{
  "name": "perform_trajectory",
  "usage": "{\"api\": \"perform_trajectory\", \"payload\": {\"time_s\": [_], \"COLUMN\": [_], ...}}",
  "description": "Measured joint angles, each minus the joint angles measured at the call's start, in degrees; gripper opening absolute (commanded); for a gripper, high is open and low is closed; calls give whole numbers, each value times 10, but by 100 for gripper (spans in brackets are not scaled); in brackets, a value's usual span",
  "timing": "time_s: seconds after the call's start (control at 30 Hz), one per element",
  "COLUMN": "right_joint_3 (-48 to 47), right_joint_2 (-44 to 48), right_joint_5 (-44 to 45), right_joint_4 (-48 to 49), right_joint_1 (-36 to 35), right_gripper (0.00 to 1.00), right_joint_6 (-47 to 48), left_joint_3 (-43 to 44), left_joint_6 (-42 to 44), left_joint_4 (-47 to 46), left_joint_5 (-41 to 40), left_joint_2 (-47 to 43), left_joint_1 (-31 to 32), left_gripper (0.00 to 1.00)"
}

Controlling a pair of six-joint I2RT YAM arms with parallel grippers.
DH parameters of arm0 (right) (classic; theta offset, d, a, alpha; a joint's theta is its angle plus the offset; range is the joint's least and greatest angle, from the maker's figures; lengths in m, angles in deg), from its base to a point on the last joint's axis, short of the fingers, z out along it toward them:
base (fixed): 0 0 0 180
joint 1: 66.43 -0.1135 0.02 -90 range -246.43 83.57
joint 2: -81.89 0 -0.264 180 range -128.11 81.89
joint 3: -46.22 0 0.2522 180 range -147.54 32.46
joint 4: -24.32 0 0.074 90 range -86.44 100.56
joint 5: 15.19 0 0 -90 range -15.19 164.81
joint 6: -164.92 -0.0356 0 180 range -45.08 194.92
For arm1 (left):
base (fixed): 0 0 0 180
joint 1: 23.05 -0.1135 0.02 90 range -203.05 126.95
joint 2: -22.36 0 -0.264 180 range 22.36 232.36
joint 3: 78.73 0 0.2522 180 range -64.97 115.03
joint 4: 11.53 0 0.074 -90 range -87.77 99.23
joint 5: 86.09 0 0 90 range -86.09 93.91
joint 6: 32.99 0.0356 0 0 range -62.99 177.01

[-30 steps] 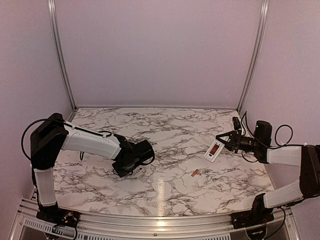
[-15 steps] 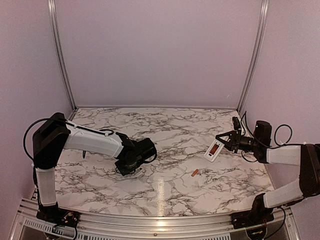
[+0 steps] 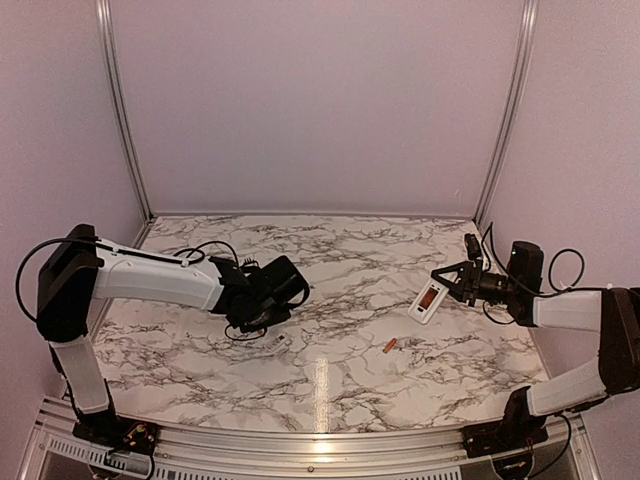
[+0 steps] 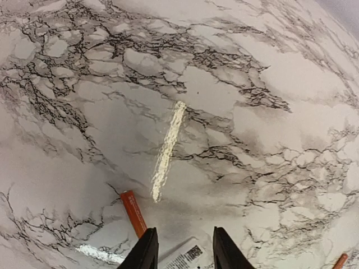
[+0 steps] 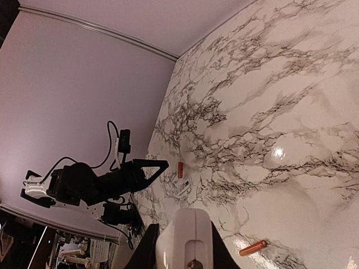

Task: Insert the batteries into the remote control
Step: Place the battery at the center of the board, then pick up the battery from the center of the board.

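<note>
Overhead, marble table (image 3: 340, 375), lilac walls (image 3: 320, 100); left pincer (image 4: 184, 232) parted, right pincer (image 3: 445, 284) grips remote control (image 3: 428, 299).

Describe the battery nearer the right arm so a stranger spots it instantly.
On the marble table, find the remote control in the right gripper. Just nearer the front edge lies the battery: tiny, orange, cylindrical, lying alone on bare marble.

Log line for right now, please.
left end effector: open, above cover piece | right end effector: shut on remote control | battery beside cover piece | second battery on table
</note>
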Motion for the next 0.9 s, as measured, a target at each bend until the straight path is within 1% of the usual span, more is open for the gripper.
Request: {"api": "perform_trajectory", "payload": {"time_s": [0.03,0.07,0.1,0.17,0.23,0.37,0.43,0.53,0.6,0.67,0.77,0.9], "right_joint_3": [0,0,0,0,0,0,0,0,1,2,7,13], "right_joint_2": [0,0,0,0,0,3,5,5,5,5,5,5], "right_joint_5": [0,0,0,0,0,0,0,0,0,0,-1,-2], "right_joint_4": [0,0,0,0,0,0,0,0,0,0,0,1], "right_joint_1": [0,0,0,0,0,0,0,0,0,0,0,0], "right_gripper": [0,0,0,0,0,0,0,0,0,0,0,0], "right_joint_6": [0,0,0,-1,-2,-2,-2,-2,-2,-2,-2,-3], "left_joint_3": [-11,-25,-39,-61,-71,-75,-88,-130,-158,-162,-157,-164], "left_joint_6": [37,76,118,203,285,451,524,630,711,775,869,966], "left_joint_4": [-23,-49,-73,-117,-154,-197,-213,-249,-264,-257,-224,-196], "left_joint_5": [-1,-2,-1,11,40,95,113,147,170,179,202,240], "left_joint_2": [-19,-46,-73,-124,-161,-195,-214,-252,-273,-270,-256,-256], "left_joint_1": [0,0,-2,-7,-20,-47,-53,-60,-61,-63,-70,-98], "left_gripper": [61,74,82,91,93,96,97,98,96,94,84,82]}}
